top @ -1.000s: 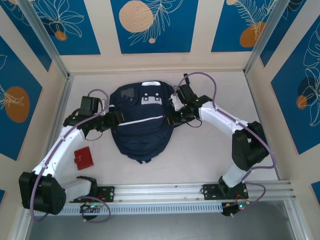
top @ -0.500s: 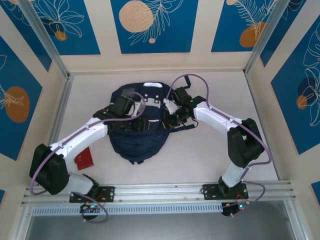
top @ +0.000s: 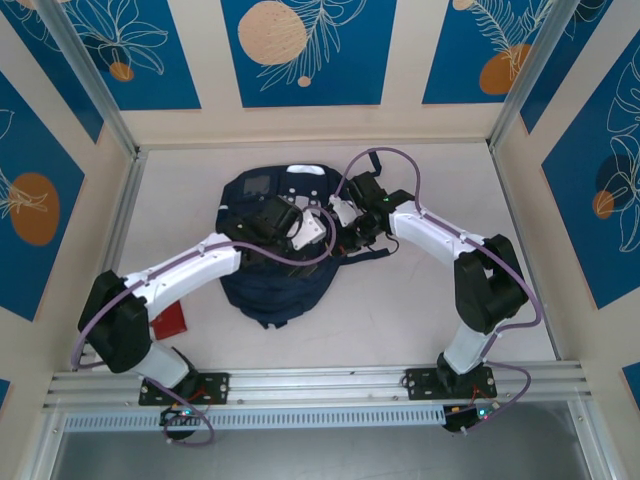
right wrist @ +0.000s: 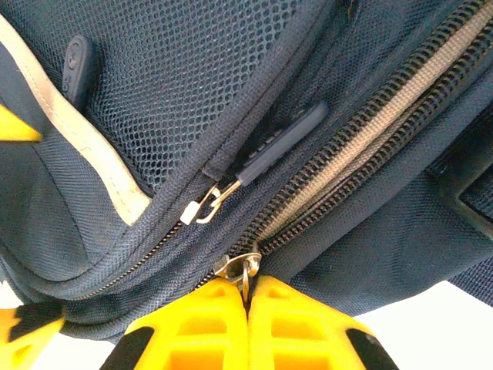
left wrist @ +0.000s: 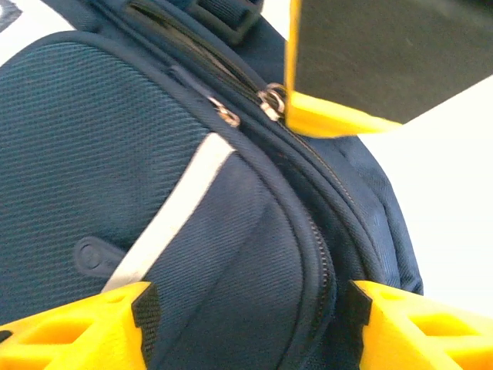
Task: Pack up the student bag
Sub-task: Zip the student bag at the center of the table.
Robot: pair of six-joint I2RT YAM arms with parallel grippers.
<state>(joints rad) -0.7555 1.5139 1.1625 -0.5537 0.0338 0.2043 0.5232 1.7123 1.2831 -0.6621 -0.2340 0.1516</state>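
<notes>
The student bag (top: 280,290) is laid flat on the table (top: 420,310), about midway between the left and right edges and nearer to the far edge than to the near one. Its white-grey patches are turned to the far edge. Both arms are bent inward over it.

The left gripper (left wrist: 248,312) is held wide. Its yellow fingers (left wrist: 85,327) are seen on either side of the bag's front pocket, with the white stripe (left wrist: 173,208) between them. Whether the fabric is touched cannot be told.

The right gripper (right wrist: 248,308) is placed at the side of the bag turned to the right edge, and its fingers are pressed together on the metal pull (right wrist: 240,268) of the main zipper. Past the slider the teeth are parted and a grey lining is shown. A second pull (right wrist: 202,208), with a dark rubber tab, is left free just beside it.

A small red flat thing (top: 170,322) is found near the left edge — partly covered by the left arm.
</notes>
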